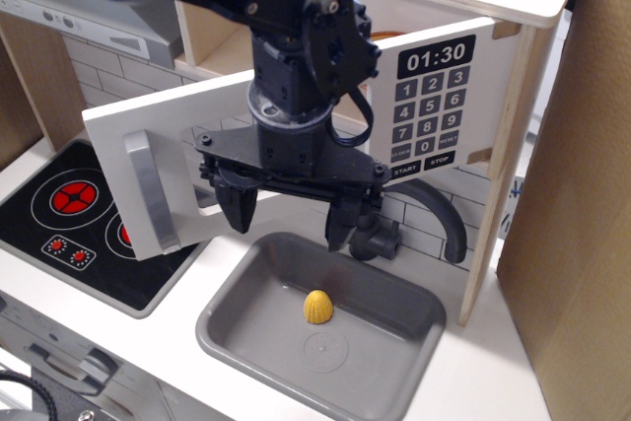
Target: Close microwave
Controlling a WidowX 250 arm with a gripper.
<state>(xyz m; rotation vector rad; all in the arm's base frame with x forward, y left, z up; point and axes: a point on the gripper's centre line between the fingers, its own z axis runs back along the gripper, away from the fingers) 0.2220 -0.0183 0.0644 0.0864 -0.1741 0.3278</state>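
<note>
1. While the microwave (434, 96) sat raised above the counter's (493, 382) back edge, toward its right side, its door (187, 160) stood swung out to the left, with the grey bar handle (150, 189) at the free end over the hob (74, 219).
2. Its black keypad panel (434, 110) read 01:30.
3. The gripper (293, 219) hung in front of the open door, just above the grey sink (237, 327), its two dark fingers (240, 206) spread apart and grasping nothing.
4. A small yellow object (317, 308) lay in the sink basin, below the gripper and apart from it.
5. A dark faucet (434, 209) curved behind the sink, near the counter's back edge.
6. A grey range hood (89, 22) hung above the counter's left side.
</note>
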